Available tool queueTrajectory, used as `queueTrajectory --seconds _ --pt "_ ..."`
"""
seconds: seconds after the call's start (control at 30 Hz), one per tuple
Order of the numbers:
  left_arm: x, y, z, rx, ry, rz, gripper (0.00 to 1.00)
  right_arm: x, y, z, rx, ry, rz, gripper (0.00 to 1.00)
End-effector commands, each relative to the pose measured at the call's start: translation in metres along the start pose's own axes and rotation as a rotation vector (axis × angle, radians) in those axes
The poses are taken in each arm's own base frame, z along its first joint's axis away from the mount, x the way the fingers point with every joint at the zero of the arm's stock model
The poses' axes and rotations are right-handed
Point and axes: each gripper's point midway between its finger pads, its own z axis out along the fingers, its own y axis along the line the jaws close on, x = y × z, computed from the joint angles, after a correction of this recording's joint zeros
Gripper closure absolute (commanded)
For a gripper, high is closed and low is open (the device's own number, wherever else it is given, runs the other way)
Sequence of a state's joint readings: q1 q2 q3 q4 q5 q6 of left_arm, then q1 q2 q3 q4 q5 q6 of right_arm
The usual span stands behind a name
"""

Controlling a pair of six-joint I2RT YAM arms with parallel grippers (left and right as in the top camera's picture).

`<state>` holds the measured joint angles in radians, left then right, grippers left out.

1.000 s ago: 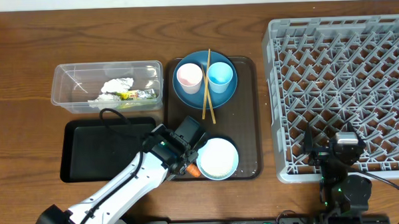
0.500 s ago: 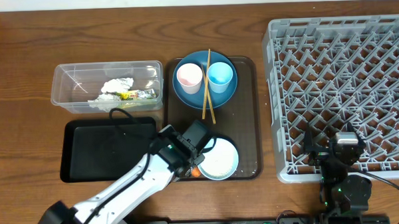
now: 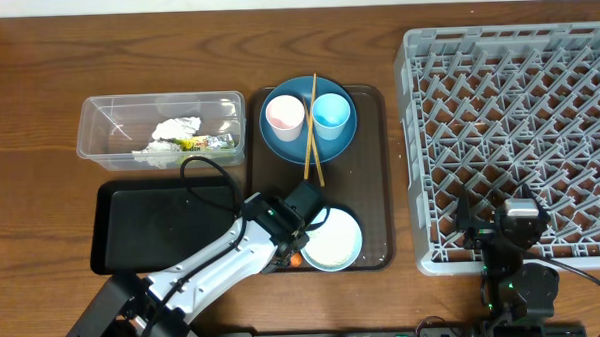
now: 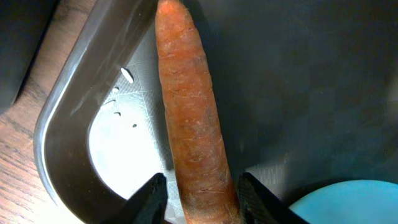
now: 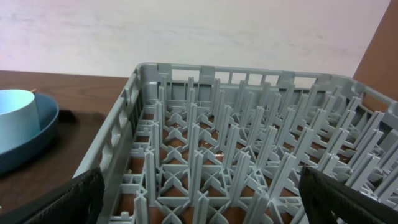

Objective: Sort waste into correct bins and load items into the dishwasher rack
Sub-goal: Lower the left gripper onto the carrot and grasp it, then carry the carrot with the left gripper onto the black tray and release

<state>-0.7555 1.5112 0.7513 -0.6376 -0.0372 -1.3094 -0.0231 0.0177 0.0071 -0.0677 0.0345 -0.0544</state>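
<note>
A small orange carrot (image 4: pixel 189 118) lies in the front left corner of the brown tray (image 4: pixel 74 112), next to the pale-blue bowl (image 3: pixel 333 238). My left gripper (image 4: pixel 202 194) is open, with one finger on each side of the carrot's thick end and a small gap on both sides. From overhead only a bit of the carrot (image 3: pixel 297 259) shows under the left gripper (image 3: pixel 295 247). My right gripper (image 5: pixel 208 202) is open and empty over the front edge of the grey rack (image 3: pixel 519 131). I cannot pick out any rice grains.
The blue plate (image 3: pixel 309 138) at the tray's back holds the pink cup (image 3: pixel 284 116), the light-blue cup (image 3: pixel 331 114) and the chopsticks (image 3: pixel 310 148). The clear tub (image 3: pixel 108 115) holds the napkin (image 3: pixel 176 130) and the wrapper (image 3: pixel 203 144). The black tray (image 3: pixel 157 224) lies in front of the tub.
My left gripper has moved right and down to the tray's front left corner and now straddles the carrot. The right arm has not moved.
</note>
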Motion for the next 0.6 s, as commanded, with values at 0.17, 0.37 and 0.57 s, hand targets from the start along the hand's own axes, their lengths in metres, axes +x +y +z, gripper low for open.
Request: queueTrajectory --seconds 0.17,0.37,0.57 --pt "-0.003 0.004 0.002 -0.016 -0.025 -0.002 0.85 0.001 -0.002 0.000 0.009 0.003 0.016 0.01" --pt "-0.004 0.002 0.001 -0.009 -0.026 -0.002 0.90 0.001 -0.002 0.000 0.009 0.003 0.016 0.01" --pt "-0.007 -0.010 -0.015 0.056 -0.039 0.009 0.90 0.001 -0.002 0.000 0.009 0.003 0.016 0.01"
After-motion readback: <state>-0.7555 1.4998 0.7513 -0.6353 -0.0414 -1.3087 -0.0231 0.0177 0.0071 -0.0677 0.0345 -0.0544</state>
